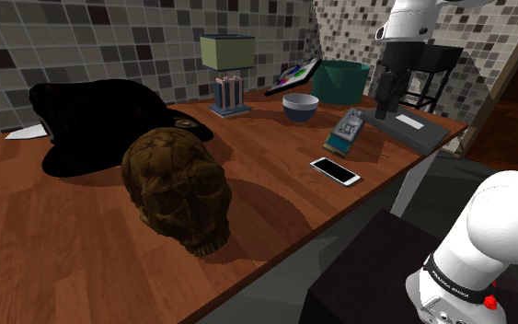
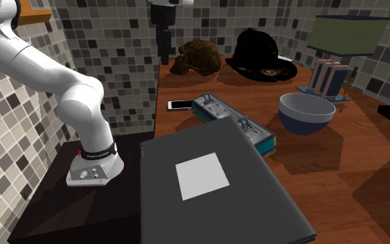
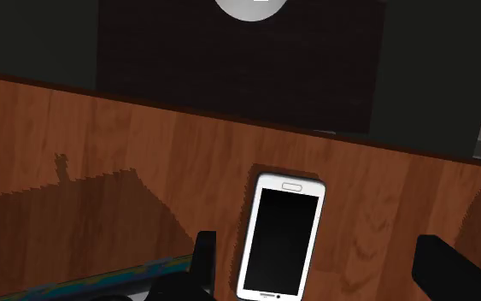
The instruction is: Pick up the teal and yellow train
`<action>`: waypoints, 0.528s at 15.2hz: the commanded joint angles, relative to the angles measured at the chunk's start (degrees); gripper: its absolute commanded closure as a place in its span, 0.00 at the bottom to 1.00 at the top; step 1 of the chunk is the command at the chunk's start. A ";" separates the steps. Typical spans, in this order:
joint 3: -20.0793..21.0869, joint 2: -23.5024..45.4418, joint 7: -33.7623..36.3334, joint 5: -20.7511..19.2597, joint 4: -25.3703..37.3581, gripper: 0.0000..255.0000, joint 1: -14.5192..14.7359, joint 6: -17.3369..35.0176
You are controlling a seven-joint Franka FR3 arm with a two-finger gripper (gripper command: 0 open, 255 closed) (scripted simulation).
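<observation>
The teal and yellow train [image 1: 346, 129] lies flat on the wooden table [image 1: 63, 239] near its front edge, between a white phone [image 1: 336, 170] and a dark flat book. In the second exterior view the train [image 2: 235, 121] stretches from the phone [image 2: 179, 105] to the book. My black gripper [image 1: 383, 110] hangs well above the table beside the train and touches nothing. The wrist view has both fingers wide apart, open and empty, with the phone [image 3: 281, 239] far below between them. A strip of the train [image 3: 102, 282] lies just outside one finger [image 3: 202, 256].
A brown skull [image 1: 178, 189] and a black hat [image 1: 100, 120] take up the shoulder view's left. A blue bowl [image 1: 300, 106], a lamp [image 1: 227, 55], a teal pot [image 1: 341, 81] and a tablet [image 1: 293, 75] stand behind the train. The dark book [image 2: 214, 180] overhangs the table end.
</observation>
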 commanded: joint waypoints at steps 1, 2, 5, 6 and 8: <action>0.00 0.00 0.00 0.00 0.00 0.00 0.00 0.00; -0.53 0.37 -1.04 -0.97 -0.86 0.00 -0.19 2.12; -2.20 1.95 -4.00 -3.71 -3.01 0.00 -0.78 8.61; -2.78 2.63 -4.93 -4.56 -3.58 0.00 -0.98 10.81; -3.97 4.21 -6.72 -6.18 -4.48 0.00 -1.36 15.24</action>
